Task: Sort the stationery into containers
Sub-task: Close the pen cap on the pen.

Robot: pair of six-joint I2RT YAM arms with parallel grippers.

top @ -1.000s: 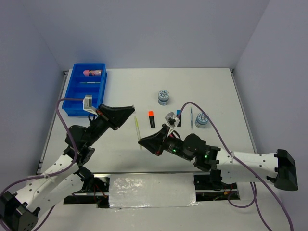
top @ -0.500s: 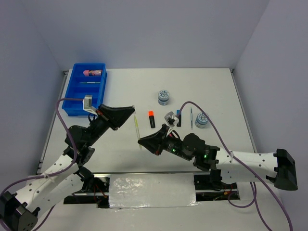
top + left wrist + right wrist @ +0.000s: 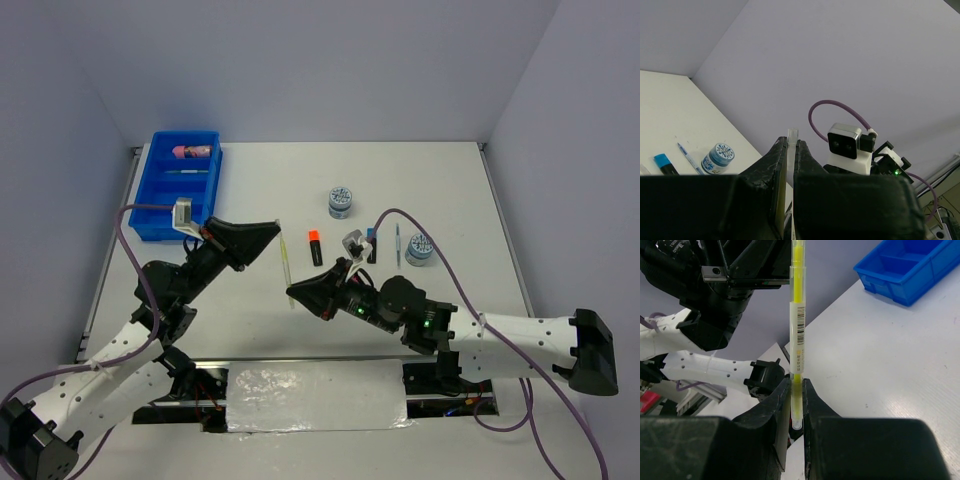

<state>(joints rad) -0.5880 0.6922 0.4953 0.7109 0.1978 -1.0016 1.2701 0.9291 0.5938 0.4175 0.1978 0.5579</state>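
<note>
While both hands grip the same thin yellow pen with a clear barrel (image 3: pixel 286 262), we judge the step in hand to be a pass from one arm to the other, made in the air above the middle of the white worktop (image 3: pixel 450 190). Our left hand (image 3: pixel 277 226) has its fingers pressed together on the pen's 12 o'clock end. Our right hand (image 3: pixel 292 292) pinches the 6 o'clock end. In the right wrist view the pen stands straight up out of that hand and runs into the left hand above.

The bright blue divided plastic tray (image 3: pixel 165 210) sits toward 10 o'clock on the worktop, on the left arm's side. A pink cylinder (image 3: pixel 193 152) and a thin dark pen (image 3: pixel 188 172) already lie in its far compartments. We therefore expect the left arm to take the pen.

The next move calls for the right hand to spread its fingers and back away without dragging the pen. The left arm can then swing toward 10 o'clock and lay the pen lengthwise in a compartment.

Unsorted, between 12 and 3 o'clock of the hands, lie an orange-capped black marker (image 3: pixel 315 247), a blue-capped black marker (image 3: pixel 371 245), a thin blue pen (image 3: pixel 398 243) and two round blue-grey jars (image 3: pixel 341 201).
</note>
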